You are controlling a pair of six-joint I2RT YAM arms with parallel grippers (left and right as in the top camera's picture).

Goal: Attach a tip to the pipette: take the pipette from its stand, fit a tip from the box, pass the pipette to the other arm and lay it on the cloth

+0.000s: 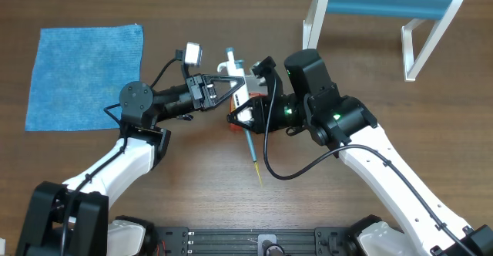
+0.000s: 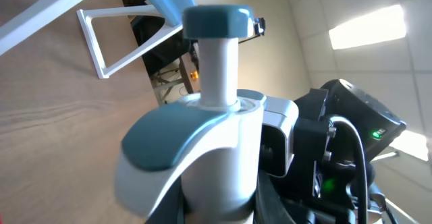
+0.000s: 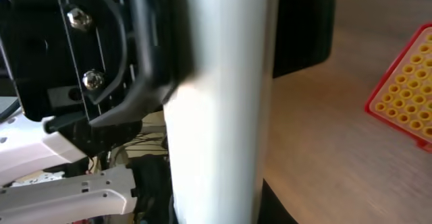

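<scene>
Your right gripper (image 1: 245,111) is clamped on the white body of the pipette (image 3: 219,102), holding it near the middle of the table (image 1: 192,198). Your left gripper (image 1: 223,92) comes in from the left and sits at the pipette's upper body, just below the blue plunger (image 2: 216,21). It is gripping the body. In the right wrist view the left gripper's black frame lies close against the white body. The pipette points towards your arm bases, plunger end away from you. Its thin shaft runs out below the right gripper and ends in a yellow tip (image 1: 258,175). The red tip box (image 3: 373,107), its rows of yellow tips showing, sits on the table just beside the two grippers, partly under the right one in the top view. The blue cloth (image 1: 85,75) lies flat at the far left, well apart from the pipette. The white stand with its blue bar (image 1: 385,0) is at the far right.
</scene>
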